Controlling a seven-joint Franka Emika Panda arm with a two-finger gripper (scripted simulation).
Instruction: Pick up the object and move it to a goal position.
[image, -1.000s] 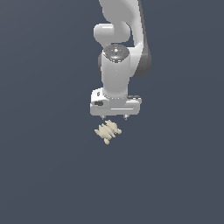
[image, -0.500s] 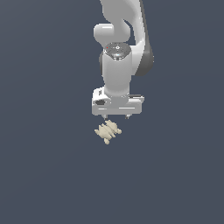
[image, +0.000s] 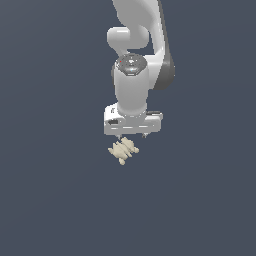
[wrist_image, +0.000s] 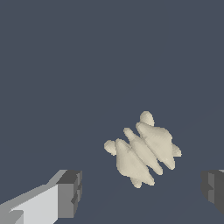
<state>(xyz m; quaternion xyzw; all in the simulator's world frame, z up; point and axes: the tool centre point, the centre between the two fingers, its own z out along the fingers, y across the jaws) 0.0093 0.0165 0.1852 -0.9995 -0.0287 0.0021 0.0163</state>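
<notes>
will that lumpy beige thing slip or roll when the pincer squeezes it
The beige object looks rigid and matte, so probably not slick. Its rounded lobes give uneven contact, so it may twist between the open pincer fingers. The ridges should keep it from rolling far.

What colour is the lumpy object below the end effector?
Plain cream-beige, matte, no pattern. The object shows best in the wrist view.
</notes>
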